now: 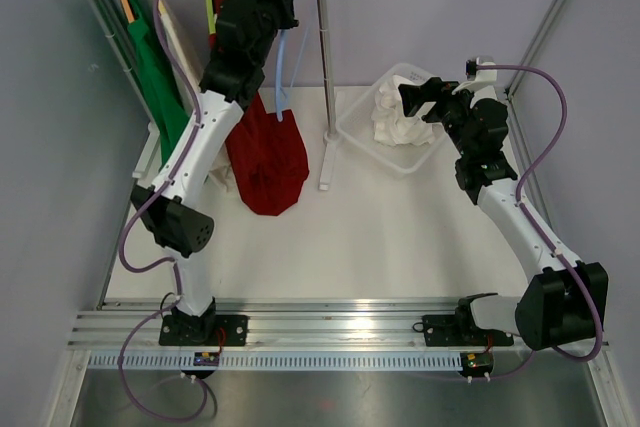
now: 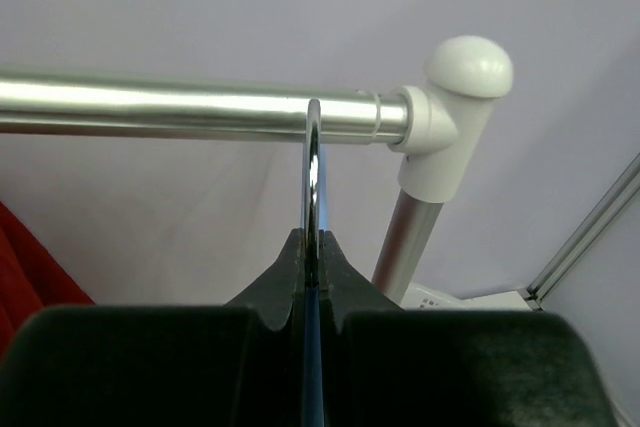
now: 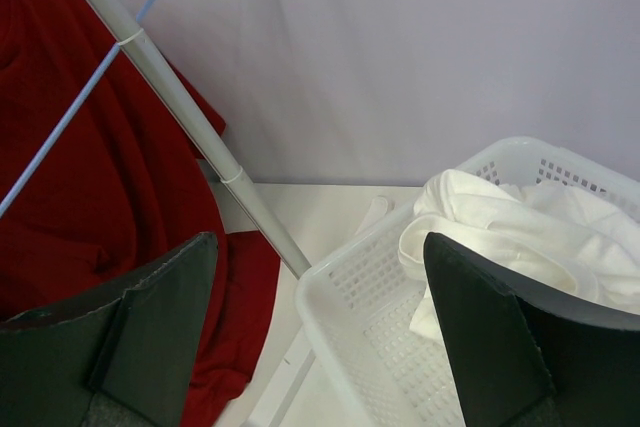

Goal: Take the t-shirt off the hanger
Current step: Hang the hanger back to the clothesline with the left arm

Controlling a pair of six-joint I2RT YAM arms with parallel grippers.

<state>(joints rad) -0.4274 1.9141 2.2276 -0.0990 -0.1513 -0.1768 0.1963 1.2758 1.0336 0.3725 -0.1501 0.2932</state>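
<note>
Left wrist view shows my left claw clamped shut on the chrome wire hanger hook, in front of the silver metal rail — the dark red t-shirt droops below that rail; my right claw gapes open, right of it.
</note>
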